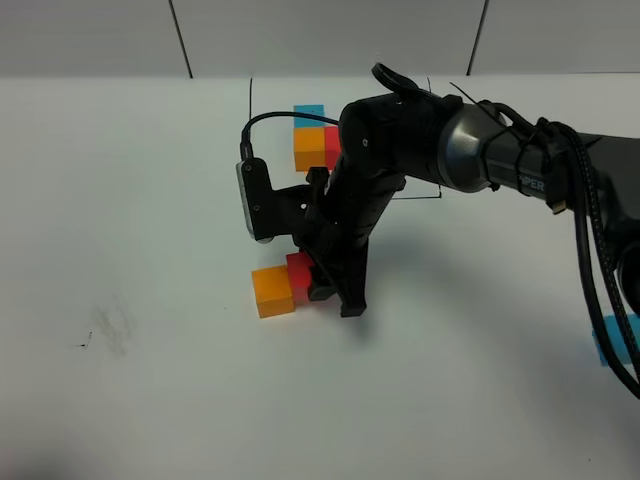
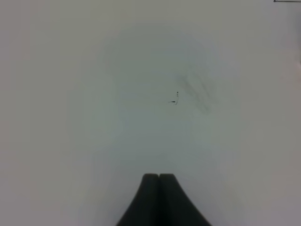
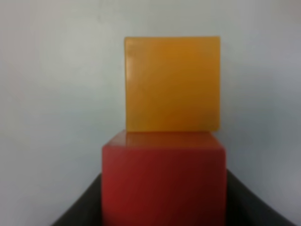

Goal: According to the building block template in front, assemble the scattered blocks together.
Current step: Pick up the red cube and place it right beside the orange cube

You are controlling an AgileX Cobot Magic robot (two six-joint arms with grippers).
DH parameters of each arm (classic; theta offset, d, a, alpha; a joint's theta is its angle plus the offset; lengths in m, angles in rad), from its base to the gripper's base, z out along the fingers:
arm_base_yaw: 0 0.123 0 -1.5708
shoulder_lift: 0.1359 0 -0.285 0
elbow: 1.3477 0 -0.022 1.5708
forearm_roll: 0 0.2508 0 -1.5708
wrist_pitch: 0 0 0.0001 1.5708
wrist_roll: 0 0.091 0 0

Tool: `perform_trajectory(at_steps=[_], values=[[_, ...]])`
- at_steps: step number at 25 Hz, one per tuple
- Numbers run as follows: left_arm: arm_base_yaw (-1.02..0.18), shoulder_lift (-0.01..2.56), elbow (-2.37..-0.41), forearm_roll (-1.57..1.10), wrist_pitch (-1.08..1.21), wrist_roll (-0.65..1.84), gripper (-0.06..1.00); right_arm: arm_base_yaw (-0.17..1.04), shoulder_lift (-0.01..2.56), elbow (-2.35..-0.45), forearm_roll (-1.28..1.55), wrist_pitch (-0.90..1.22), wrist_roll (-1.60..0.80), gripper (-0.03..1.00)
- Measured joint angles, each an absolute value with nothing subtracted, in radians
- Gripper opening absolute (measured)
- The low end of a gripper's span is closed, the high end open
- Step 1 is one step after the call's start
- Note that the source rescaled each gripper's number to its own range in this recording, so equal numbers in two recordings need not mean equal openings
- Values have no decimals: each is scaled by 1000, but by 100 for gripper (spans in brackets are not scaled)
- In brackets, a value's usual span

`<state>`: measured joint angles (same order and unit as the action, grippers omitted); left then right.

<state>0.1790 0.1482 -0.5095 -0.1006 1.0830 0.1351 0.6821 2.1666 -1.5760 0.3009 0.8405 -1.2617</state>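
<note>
The template stands at the back inside a thin black drawn frame [image 1: 250,105]: a blue cube [image 1: 310,114], an orange cube [image 1: 309,148] and a red cube [image 1: 332,146], partly hidden by my right arm. The loose orange cube [image 1: 272,290] sits on the table mid-front. The loose red cube [image 1: 299,270] is held up just to its right. My right gripper [image 1: 332,292] reaches across the middle and is shut on the red cube [image 3: 163,179], which is still held above the table. The loose light blue cube [image 1: 611,340] lies at the far right edge. My left gripper [image 2: 158,178] is shut and empty over bare table.
A grey smudge [image 1: 110,326] marks the white table at front left; it also shows in the left wrist view [image 2: 195,92]. My right arm's black cables [image 1: 590,250] hang along the right side. A grey wall stands behind the table.
</note>
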Motion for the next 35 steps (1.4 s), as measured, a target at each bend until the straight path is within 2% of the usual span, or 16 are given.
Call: perform_trajectory(at_steps=[35], values=[[179, 148, -510, -101, 1083, 135, 0, 682, 2225, -1576, 327, 809, -1269, 47]])
